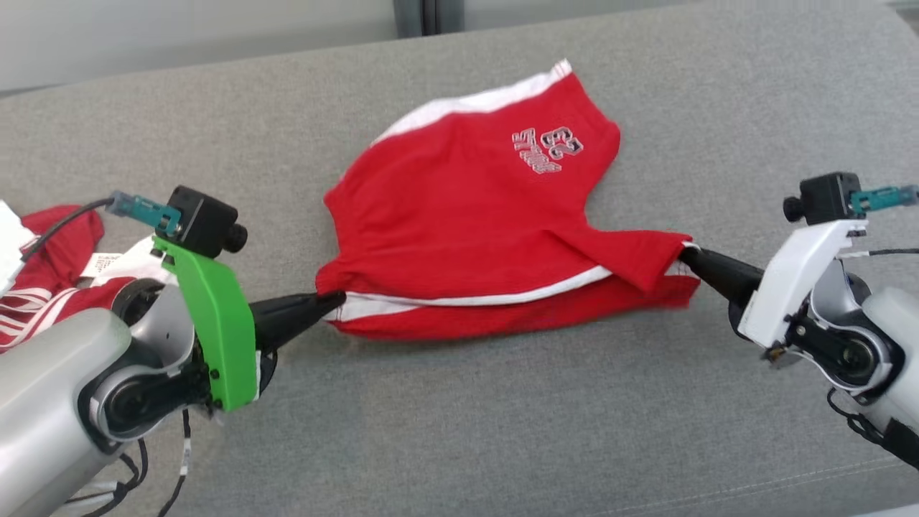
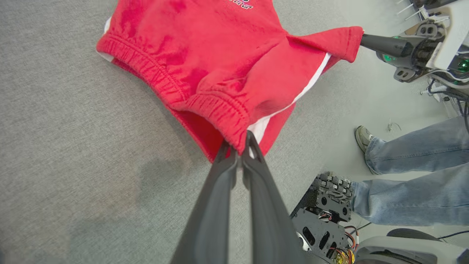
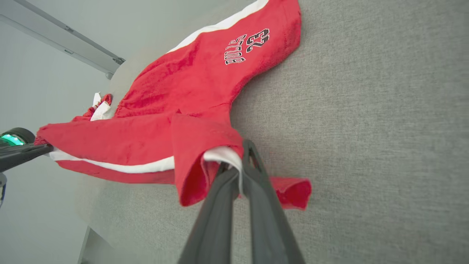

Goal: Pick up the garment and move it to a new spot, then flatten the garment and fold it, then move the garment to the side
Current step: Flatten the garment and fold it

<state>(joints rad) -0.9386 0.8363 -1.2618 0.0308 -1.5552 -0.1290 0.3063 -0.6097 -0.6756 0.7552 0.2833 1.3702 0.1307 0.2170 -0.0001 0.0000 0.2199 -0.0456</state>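
The garment [image 1: 474,215] is a pair of red shorts with white side stripes and a "23" print, stretched between my two grippers over the grey surface [image 1: 502,431]. My left gripper [image 1: 337,298] is shut on the elastic waistband corner [image 2: 234,121] at the garment's left end. At the right end, my right gripper [image 1: 688,257] is shut on a leg hem [image 3: 227,156]. The near edge hangs lifted, while the far part with the print [image 3: 247,46] rests on the surface. The right gripper [image 2: 362,39] also shows in the left wrist view, and the left gripper [image 3: 49,148] in the right wrist view.
Another red and white garment [image 1: 50,280] lies bunched at the far left, behind my left arm. In the left wrist view a person's legs in jeans [image 2: 414,176] and a shoe [image 2: 362,137] stand on the floor beside the robot's base [image 2: 322,220].
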